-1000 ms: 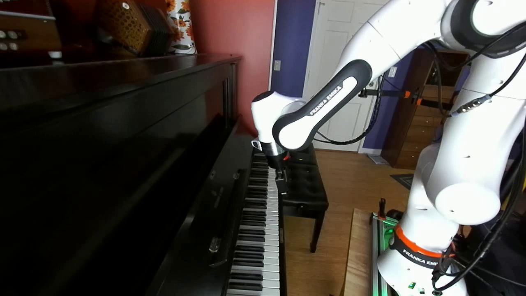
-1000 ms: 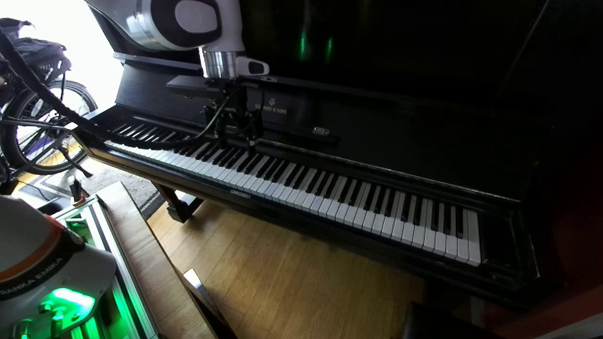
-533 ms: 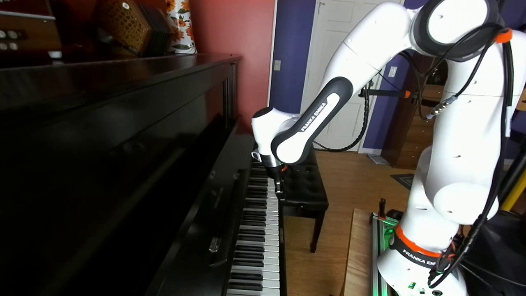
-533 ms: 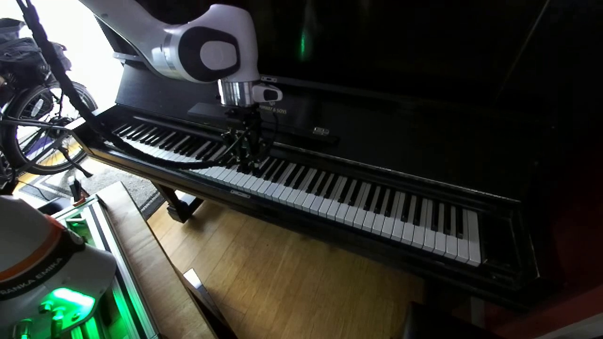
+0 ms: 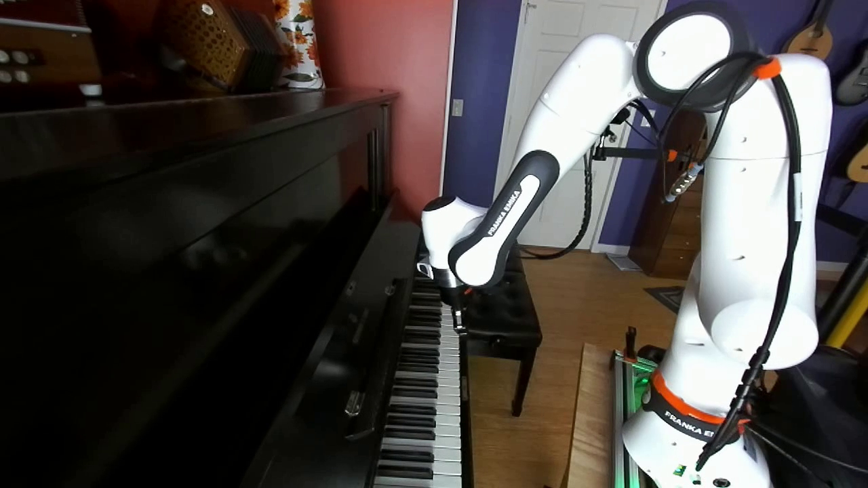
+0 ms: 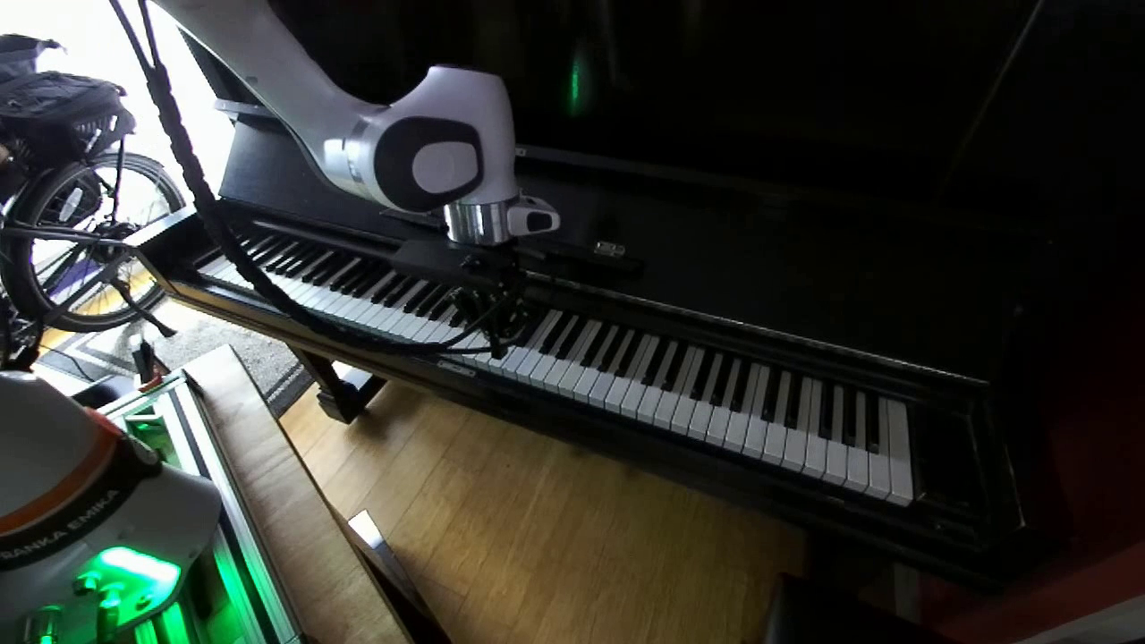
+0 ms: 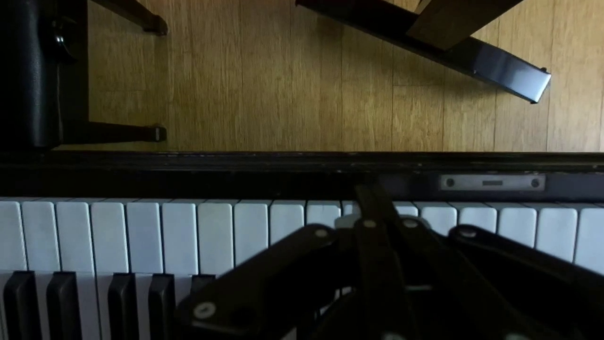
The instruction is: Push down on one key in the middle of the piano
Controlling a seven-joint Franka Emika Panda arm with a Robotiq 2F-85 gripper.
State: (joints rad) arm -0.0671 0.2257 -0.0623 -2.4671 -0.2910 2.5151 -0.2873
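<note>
The black piano (image 5: 203, 257) shows in both exterior views, its long row of white and black keys (image 6: 644, 394) uncovered. My gripper (image 6: 497, 352) points down over the white keys, a little left of the row's middle in that exterior view. In the wrist view the gripper (image 7: 372, 190) is shut, its two dark fingers side by side with nothing between them. Its tips appear against the black strip just beyond the front edge of the white keys (image 7: 179, 231). Some keys are hidden behind the fingers. Whether the tips touch a key I cannot tell.
A black padded bench (image 5: 502, 305) stands close to the keyboard's front. A wooden table (image 5: 588, 413) lies beside the robot's base. The piano's upright front panel (image 6: 805, 241) rises behind the keys. A concertina (image 5: 210, 47) sits on the piano's top.
The gripper has come down toward the keys. In the exterior view facing the keyboard it has also shifted right along the row. Its fingers, apart a second ago, have come together.
</note>
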